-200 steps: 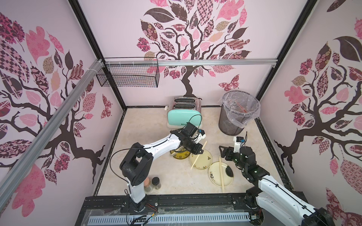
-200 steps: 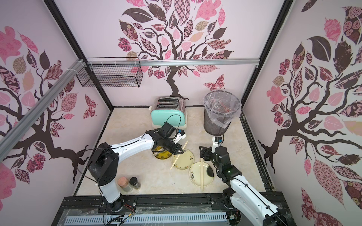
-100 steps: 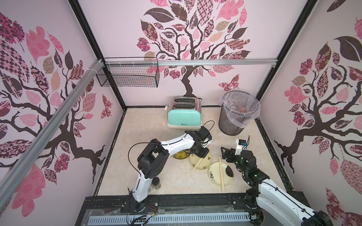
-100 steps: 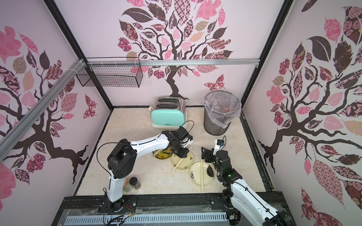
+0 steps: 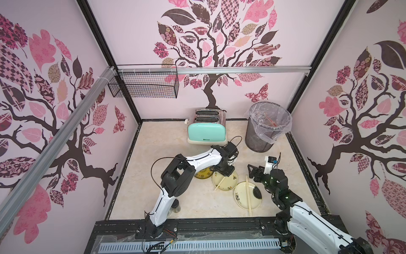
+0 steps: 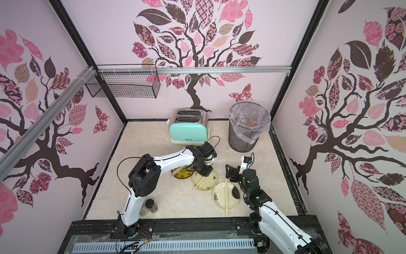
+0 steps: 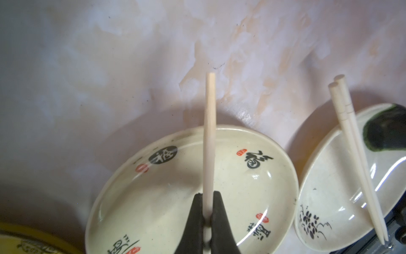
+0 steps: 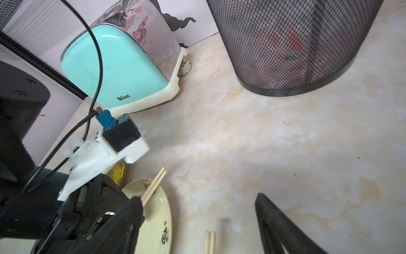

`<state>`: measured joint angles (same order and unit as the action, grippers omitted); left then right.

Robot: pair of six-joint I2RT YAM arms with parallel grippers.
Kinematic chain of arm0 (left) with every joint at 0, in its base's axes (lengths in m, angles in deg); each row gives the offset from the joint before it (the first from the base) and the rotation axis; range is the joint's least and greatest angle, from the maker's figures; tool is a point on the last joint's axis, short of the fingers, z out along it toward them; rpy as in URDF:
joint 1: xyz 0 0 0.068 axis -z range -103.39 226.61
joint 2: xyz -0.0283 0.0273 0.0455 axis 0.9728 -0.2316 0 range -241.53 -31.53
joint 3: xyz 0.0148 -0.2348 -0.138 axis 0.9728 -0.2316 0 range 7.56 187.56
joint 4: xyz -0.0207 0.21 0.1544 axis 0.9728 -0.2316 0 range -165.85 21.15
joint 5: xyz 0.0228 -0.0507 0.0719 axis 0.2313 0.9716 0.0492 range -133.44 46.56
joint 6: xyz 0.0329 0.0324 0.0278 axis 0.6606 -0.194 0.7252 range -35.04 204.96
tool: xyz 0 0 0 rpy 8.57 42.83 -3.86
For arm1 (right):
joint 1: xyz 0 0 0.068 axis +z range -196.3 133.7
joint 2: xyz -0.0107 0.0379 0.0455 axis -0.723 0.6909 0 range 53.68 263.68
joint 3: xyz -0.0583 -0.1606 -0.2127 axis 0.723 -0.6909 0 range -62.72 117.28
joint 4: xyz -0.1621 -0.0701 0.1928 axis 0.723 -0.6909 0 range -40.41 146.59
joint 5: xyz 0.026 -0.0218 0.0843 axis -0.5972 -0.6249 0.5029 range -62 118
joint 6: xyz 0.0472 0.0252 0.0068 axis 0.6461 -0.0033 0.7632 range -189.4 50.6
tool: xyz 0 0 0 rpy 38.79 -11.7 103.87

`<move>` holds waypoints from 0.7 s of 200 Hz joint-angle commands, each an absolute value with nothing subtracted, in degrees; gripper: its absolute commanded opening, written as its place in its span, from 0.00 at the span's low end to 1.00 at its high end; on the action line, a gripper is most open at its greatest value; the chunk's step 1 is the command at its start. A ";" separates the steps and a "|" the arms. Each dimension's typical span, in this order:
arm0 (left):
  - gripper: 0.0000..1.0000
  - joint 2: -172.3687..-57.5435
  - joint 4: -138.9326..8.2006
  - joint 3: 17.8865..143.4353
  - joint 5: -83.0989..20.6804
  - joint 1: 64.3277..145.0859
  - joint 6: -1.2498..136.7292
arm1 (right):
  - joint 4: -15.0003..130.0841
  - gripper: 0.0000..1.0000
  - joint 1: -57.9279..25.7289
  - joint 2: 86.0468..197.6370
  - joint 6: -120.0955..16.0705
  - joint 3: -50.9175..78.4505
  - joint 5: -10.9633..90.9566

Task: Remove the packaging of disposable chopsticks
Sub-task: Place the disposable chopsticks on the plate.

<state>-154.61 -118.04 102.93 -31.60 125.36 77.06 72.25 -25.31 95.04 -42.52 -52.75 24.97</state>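
My left gripper (image 7: 207, 194) is shut on a bare pair of disposable chopsticks (image 7: 209, 136), held low across the middle cream plate (image 5: 232, 187); the same pair of chopsticks (image 5: 220, 184) shows in a top view. A second bare pair (image 5: 247, 195) lies across the right cream plate (image 5: 240, 201). My right gripper (image 8: 197, 198) stands open just right of the plates, above bare table, holding nothing. Packaging with red-orange print (image 5: 269, 119) lies inside the lined mesh bin (image 5: 257, 140) at the back right.
A mint toaster (image 5: 206, 130) stands at the back, just behind my left wrist. A yellow plate (image 5: 201, 175) sits left of the cream plates, with pale stick ends (image 6: 177, 170) showing by it. Two small jars (image 6: 150, 206) stand beside the left arm's base.
My left arm has come down, bringing the chopsticks low over the middle cream plate. The right gripper has hardly moved.
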 commanded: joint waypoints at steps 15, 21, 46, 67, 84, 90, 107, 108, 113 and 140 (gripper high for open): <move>0.00 -156.86 -119.21 104.84 -33.40 125.30 77.73 | 72.85 0.84 -25.17 94.55 -42.41 -53.03 23.97; 0.00 -157.01 -119.38 105.04 -33.54 125.30 77.66 | 72.85 0.84 -25.16 94.53 -42.41 -52.98 24.00; 0.00 -157.53 -119.96 105.72 -33.76 125.30 77.57 | 72.94 0.84 -25.19 94.46 -42.37 -53.10 23.96; 0.00 -157.87 -120.88 106.78 -34.38 125.30 77.52 | 73.03 0.84 -25.22 94.70 -42.41 -53.07 23.97; 0.00 -158.18 -122.12 107.86 -34.88 125.39 77.70 | 73.03 0.84 -25.16 94.81 -42.35 -53.07 24.06; 0.00 -158.30 -122.48 108.12 -34.95 125.45 77.68 | 73.09 0.84 -25.17 94.81 -42.34 -53.08 24.09; 0.00 -158.52 -123.03 108.63 -35.08 125.65 77.82 | 73.11 0.84 -25.20 94.85 -42.33 -53.10 24.11; 0.00 -158.53 -123.09 108.67 -35.04 125.65 77.83 | 73.11 0.84 -25.16 94.88 -42.33 -53.08 24.08; 0.00 -158.67 -123.35 108.91 -35.06 125.82 77.88 | 73.11 0.84 -25.13 94.85 -42.33 -53.10 24.12; 0.00 -159.29 -125.40 110.38 -37.85 126.22 78.14 | 73.11 0.84 -25.20 94.90 -42.33 -53.11 24.08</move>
<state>-157.87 -123.20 108.46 -34.86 125.64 77.32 72.30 -25.31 94.98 -42.48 -52.99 24.75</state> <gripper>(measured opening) 0.059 0.841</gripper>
